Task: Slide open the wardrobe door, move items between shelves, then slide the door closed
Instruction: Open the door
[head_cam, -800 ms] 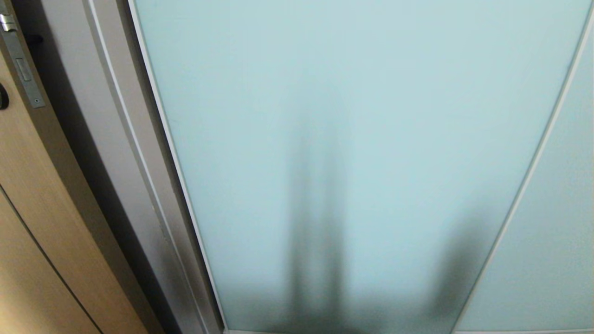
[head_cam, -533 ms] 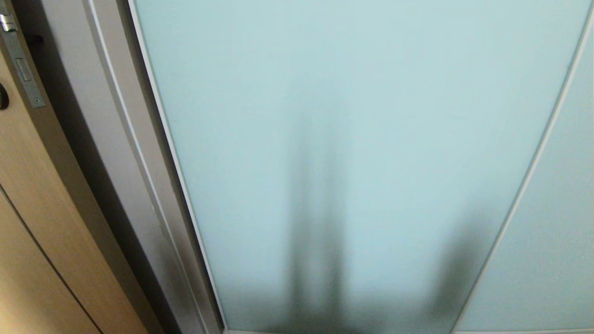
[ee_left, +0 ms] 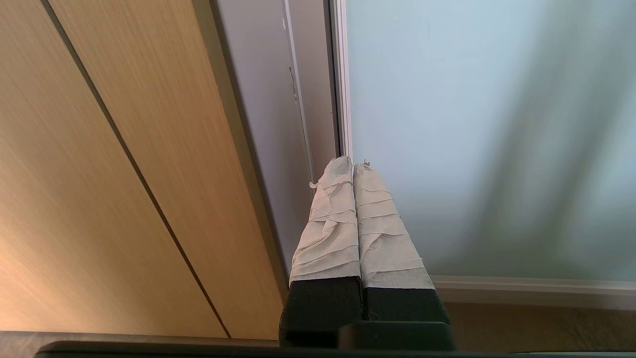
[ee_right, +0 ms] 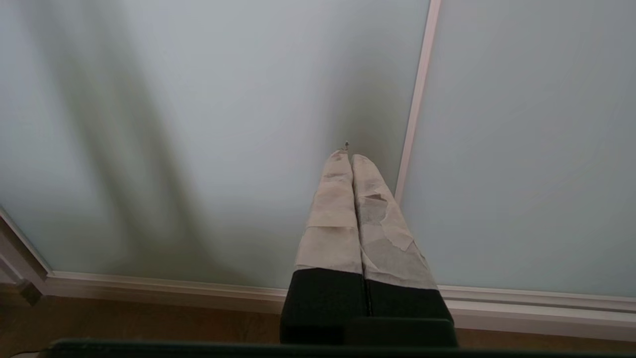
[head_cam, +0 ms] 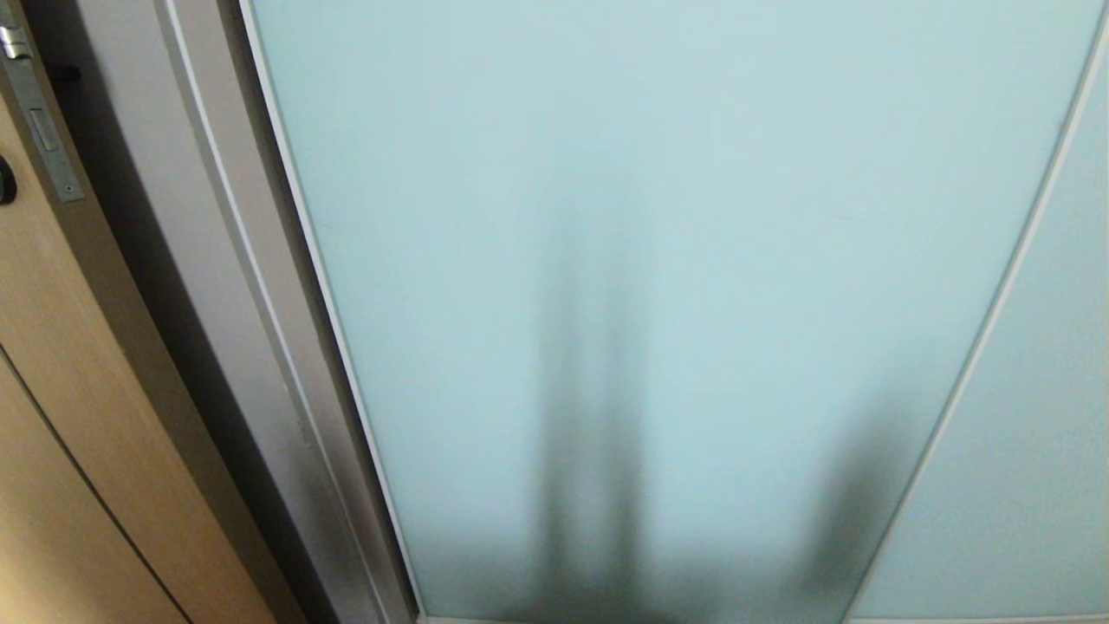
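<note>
The sliding wardrobe door fills the centre and right of the head view, fully across the opening, frosted aqua w/ a slim white frame. No shelf or cushion is visible; presumably they sit behind the glass.

Step in hand, as I judge it: get the door open, not yet begun. The left gripper points at the door's left frame edge, in the middle of its wrist view, taped fingers pressed together w/ nothing between them. The right gripper is likewise closed and empty, aimed at the glass just beside the thin vertical frame strip, upper right of centre. Whether either tip touches the door, can't tell.

To do it well: the glass is smooth, so friction on the pane will likely slip. Better to hook the fingertips on the frame edge by the grey jamb at left of the head view and push sideways along the track, slow and level, so the panel doesn't rack or jump.

Count: 2 glass panels (a 2nd pane at lower right of the head view), 2 grippers, 1 tan wooden door at left w/ 1 latch plate upper left, 2 dark shadows on the glass.
</note>
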{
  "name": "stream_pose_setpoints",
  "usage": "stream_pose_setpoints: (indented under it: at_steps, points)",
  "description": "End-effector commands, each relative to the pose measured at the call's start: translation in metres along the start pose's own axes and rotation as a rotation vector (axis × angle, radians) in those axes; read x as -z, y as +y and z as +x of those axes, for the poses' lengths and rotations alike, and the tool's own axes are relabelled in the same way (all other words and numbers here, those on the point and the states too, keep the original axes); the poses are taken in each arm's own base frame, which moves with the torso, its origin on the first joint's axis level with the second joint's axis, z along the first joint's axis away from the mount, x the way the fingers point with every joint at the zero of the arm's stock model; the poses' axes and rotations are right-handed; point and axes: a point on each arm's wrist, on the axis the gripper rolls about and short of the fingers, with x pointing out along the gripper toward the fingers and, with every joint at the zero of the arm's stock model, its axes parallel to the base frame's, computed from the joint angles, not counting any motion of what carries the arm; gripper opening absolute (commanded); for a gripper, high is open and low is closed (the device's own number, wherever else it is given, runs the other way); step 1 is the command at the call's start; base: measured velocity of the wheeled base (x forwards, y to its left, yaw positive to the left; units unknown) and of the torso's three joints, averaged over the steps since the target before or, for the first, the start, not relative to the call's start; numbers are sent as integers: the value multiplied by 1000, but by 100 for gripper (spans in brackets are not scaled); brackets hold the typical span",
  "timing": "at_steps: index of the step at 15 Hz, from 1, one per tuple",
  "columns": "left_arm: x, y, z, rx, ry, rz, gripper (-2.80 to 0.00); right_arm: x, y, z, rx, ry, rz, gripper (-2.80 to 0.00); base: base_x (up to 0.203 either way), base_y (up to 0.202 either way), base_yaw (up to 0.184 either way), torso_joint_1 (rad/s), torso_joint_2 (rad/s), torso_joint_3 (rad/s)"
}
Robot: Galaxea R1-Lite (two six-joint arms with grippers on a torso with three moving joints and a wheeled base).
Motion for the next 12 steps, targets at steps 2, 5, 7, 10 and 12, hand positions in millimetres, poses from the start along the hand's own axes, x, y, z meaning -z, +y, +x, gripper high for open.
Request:
stream_pose_setpoints:
  at_steps: [2,5,7,10,12]
  points:
    - [1,0,0,3,4,11,-280,0,0,0,0,3,0,-280,0,0,0,0,0,0]
    - [1,0,0,-6,5,4,-280,0,0,0,0,2,0,-280,0,0,0,0,0,0]
    - [-14,1,-3,-16,-44,12,-280,0,0,0,0,3,0,-280,0,0,0,0,0,0]
    - [-81,8,-9,-49,-122,8,-280,0,0,0,0,2,0,-280,0,0,0,0,0,0]
    - [-124,13,1,-81,-134,-18,-280,0,0,0,0,2,0,-280,0,0,0,0,0,0]
